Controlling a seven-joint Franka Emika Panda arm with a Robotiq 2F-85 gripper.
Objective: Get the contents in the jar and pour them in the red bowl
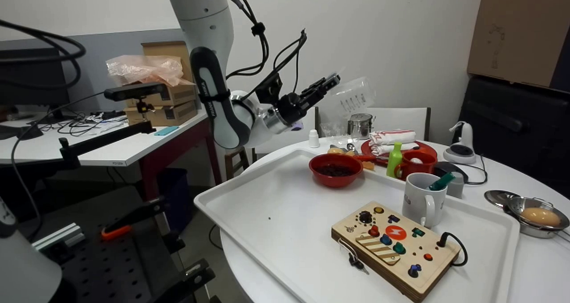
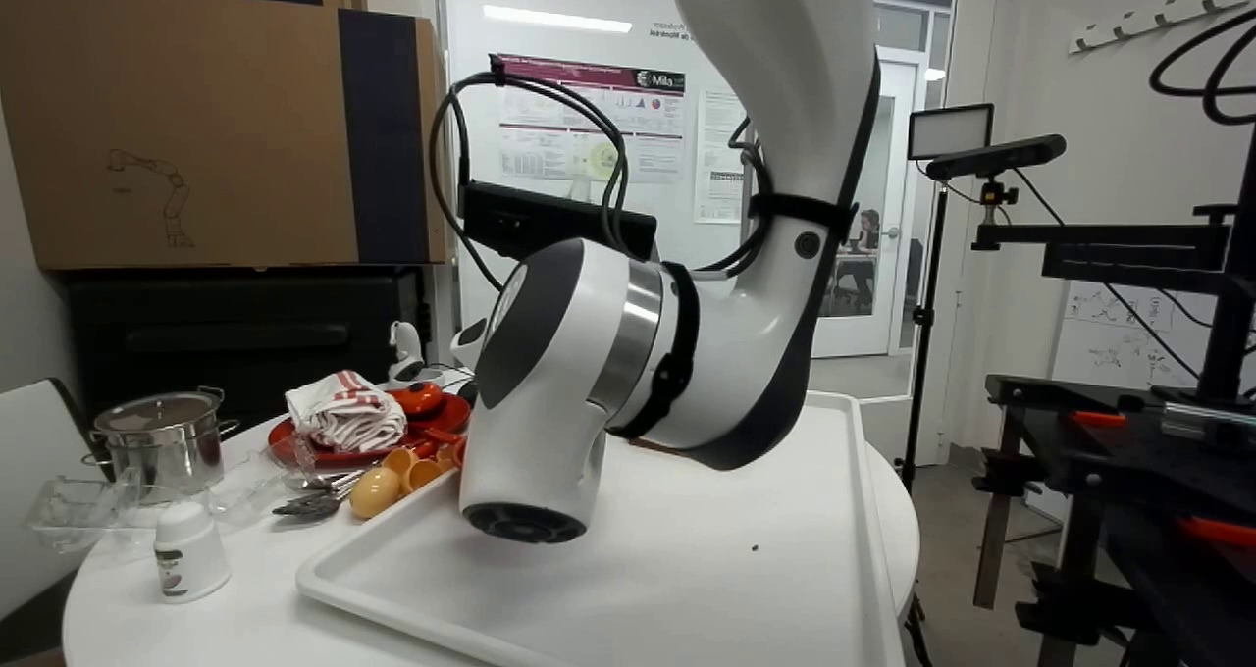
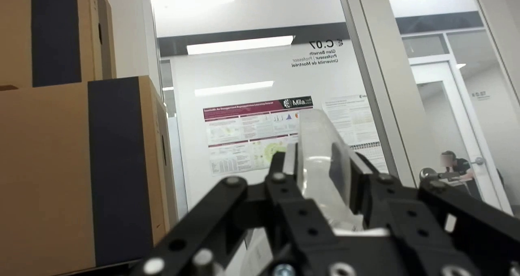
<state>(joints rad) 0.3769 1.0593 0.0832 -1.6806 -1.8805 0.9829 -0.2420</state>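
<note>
My gripper (image 1: 330,82) is shut on the clear jar (image 1: 355,97) and holds it tilted, high above the far side of the tray. In the wrist view the jar (image 3: 321,178) sits between the two finger pads (image 3: 353,174); its wall looks pale and I see no dark mass in it. The red bowl (image 1: 337,181) stands on the tray, below and near the jar in that exterior view. Dark, blackish contents (image 1: 335,169) lie in the bowl. In an exterior view the arm (image 2: 549,383) hides the gripper, jar and bowl.
The white tray (image 1: 267,196) bears a wooden button box (image 1: 369,220), a white mug (image 1: 414,200) and a dark speck (image 1: 269,218). Behind it are a green bottle (image 1: 394,160), red cup (image 1: 427,164), towel (image 2: 348,414), steel pot (image 2: 162,451) and white bottle (image 2: 188,559).
</note>
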